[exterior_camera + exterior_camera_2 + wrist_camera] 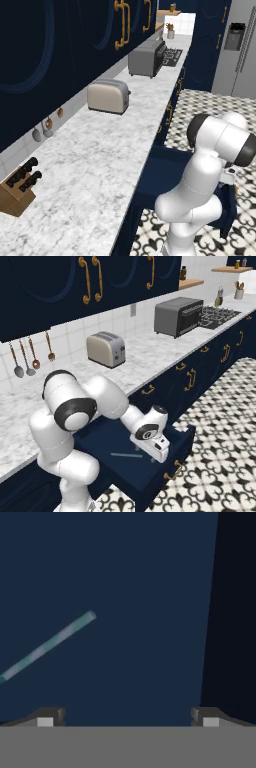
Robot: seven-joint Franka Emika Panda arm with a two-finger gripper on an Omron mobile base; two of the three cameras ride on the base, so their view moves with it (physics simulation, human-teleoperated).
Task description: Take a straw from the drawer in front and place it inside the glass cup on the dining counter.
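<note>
Jaws stand wide apart, the gripper empty and hanging low inside the pulled-out drawer, close above its dark floor. On that floor lies the straw, flat, apart from the fingertips and off to one side of them, nothing else beside it. No writing can be read anywhere. Behind the drawer, a toaster sits on the marble wall counter.

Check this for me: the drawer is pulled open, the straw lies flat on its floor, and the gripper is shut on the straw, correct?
Not quite. The drawer is open and the straw lies on its floor, but the gripper is open, off to one side of the straw and not touching it, as the hand view shows.
</note>
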